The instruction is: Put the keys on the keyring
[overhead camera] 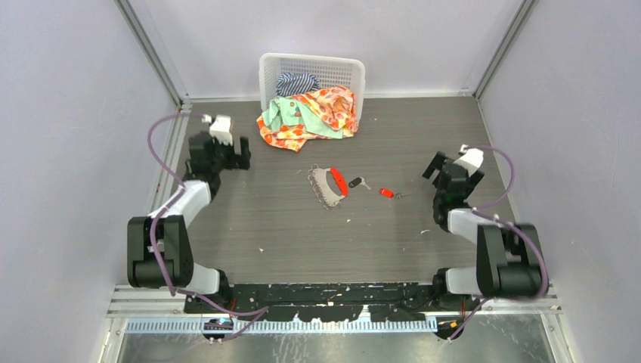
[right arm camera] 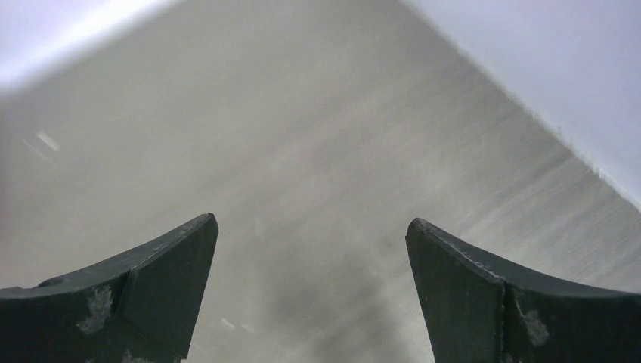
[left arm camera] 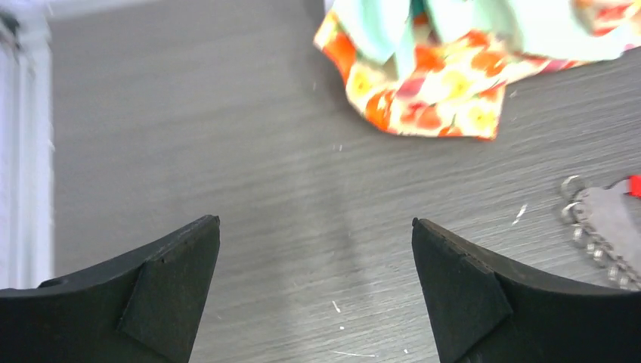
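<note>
left gripper (left arm camera: 316, 221) wide, empty | right gripper (right arm camera: 311, 219) likewise | keys (overhead camera: 355, 182): top view only

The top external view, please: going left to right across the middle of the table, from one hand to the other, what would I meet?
Left hand → keyring → black-headed key → red-headed key → right hand.

table (overhead camera: 249, 219) | keyring (overhead camera: 325, 187); black key (overhead camera: 354, 182); red key (overhead camera: 386, 192); basket (overhead camera: 269, 76); cloths (overhead camera: 321, 113); specks (left arm camera: 520, 214), perhaps crumbs

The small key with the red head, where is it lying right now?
In the overhead view the small red-headed key lies on the grey table, right of centre, just right of the black-headed key and the grey metal keyring.
</note>
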You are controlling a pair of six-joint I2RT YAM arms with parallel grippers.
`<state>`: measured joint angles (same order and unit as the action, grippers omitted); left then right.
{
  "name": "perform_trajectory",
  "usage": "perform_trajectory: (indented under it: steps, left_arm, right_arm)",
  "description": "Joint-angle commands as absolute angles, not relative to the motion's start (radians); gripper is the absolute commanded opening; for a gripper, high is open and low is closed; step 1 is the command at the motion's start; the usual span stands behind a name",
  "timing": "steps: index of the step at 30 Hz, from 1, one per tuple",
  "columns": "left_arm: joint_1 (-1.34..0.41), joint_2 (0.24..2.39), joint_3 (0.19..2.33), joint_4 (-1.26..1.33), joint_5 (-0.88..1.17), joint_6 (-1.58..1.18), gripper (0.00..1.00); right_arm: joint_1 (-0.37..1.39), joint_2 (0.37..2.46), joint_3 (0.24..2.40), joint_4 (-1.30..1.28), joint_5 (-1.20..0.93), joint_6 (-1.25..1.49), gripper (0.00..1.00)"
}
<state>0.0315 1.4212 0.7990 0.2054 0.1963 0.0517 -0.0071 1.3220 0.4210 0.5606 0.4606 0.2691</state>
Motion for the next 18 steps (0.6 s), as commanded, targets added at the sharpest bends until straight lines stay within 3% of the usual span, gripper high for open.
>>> perform_trajectory:
  steps: [1,3,7,10,18]
  left_arm:
    - [0.035,1.352,0.998,-0.328,0.344,0.194,1.00]
    - [0.035,1.346,1.054,-0.440,0.364,0.235,1.00]
    - [0.035,1.339,1.145,-0.604,0.356,0.255,1.00]
    - [0.035,1.341,1.196,-0.710,0.379,0.242,1.00]
    - [0.035,1.409,1.291,-0.867,0.423,0.212,1.00]
  right_arm:
    - [0.000,1.189,0.659,0.198,0.515,0.541,1.00]
    - [-0.016,1.195,0.701,0.113,0.454,0.755,1.00]
    - [0.067,1.260,0.741,0.234,0.057,0.550,1.00]
    - [0.228,1.350,0.888,0.125,0.029,0.337,1.00]
    - [0.424,1.673,1.156,0.019,-0.227,0.172,1.00]
